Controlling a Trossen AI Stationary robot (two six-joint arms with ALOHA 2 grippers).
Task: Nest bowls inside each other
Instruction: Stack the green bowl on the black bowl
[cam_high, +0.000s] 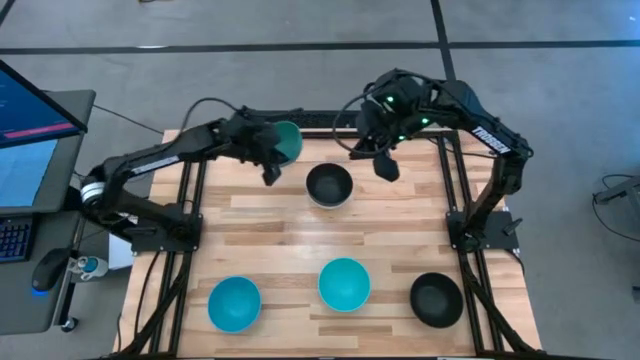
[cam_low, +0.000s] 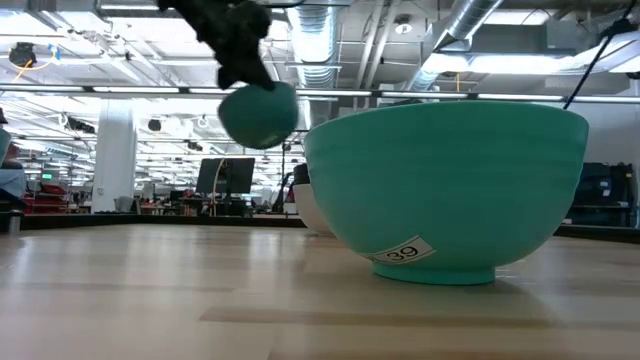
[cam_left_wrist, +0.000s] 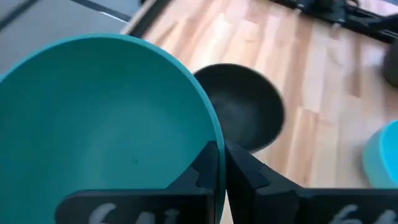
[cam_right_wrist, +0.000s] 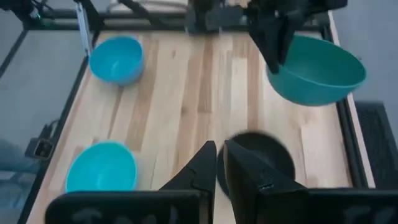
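My left gripper (cam_high: 272, 150) is clamped on the rim of the dark teal-green bowl (cam_high: 287, 141), carried in the air near the far edge, just beside the black bowl (cam_high: 329, 185) in the white bowl (cam_high: 322, 200). My right gripper (cam_high: 384, 160) hovers to its right, jaws narrow, holding nothing. If I release off-centre, I judge the green bowl could catch the black rim, tip and slide off; my rim pinch may also let it swing. Two turquoise bowls (cam_high: 234, 303) and another black bowl (cam_high: 436, 298) wait along the near edge. The white bowl is mostly hidden under the black.
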